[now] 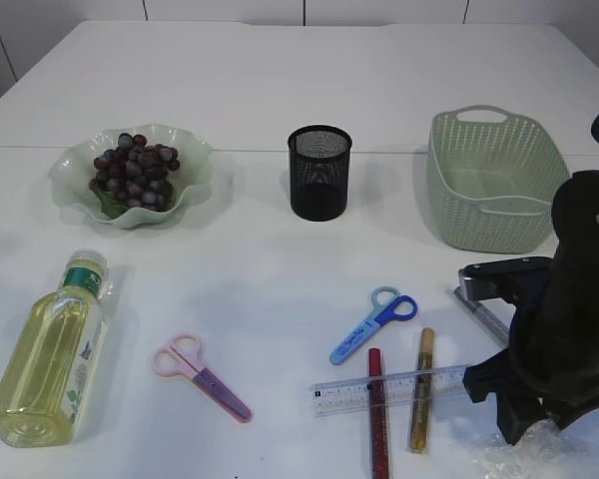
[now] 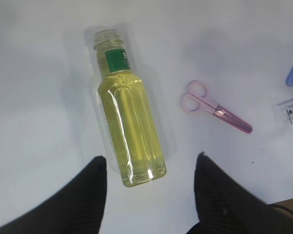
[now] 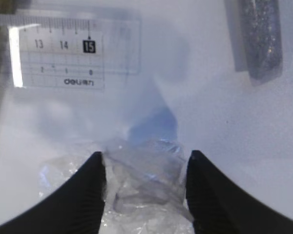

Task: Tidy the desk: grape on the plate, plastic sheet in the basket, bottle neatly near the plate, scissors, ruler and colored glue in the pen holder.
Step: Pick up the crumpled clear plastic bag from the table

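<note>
Dark grapes [image 1: 132, 168] lie on the pale green wavy plate [image 1: 195, 160]. The bottle [image 1: 50, 354] of yellow liquid lies on its side at the front left. In the left wrist view my left gripper [image 2: 150, 157] is open well above the bottle's [image 2: 129, 131] base. My right gripper [image 1: 524, 434] is down at the front right. It is open [image 3: 145, 153] with the crumpled clear plastic sheet [image 3: 146, 185] between its fingers; the sheet also shows in the exterior view [image 1: 539, 457]. The clear ruler [image 1: 389, 389], pink scissors [image 1: 200, 377], blue scissors [image 1: 372, 324], and red [image 1: 377, 414], gold [image 1: 421, 389] and silver [image 1: 484, 317] glue sticks lie on the table.
The black mesh pen holder [image 1: 319, 172] stands at the back centre. The green basket [image 1: 494, 180] stands at the back right. The ruler's end [image 3: 63, 53] and the silver glue stick [image 3: 261, 39] lie close ahead of the right gripper. The pink scissors [image 2: 215, 108] lie right of the bottle.
</note>
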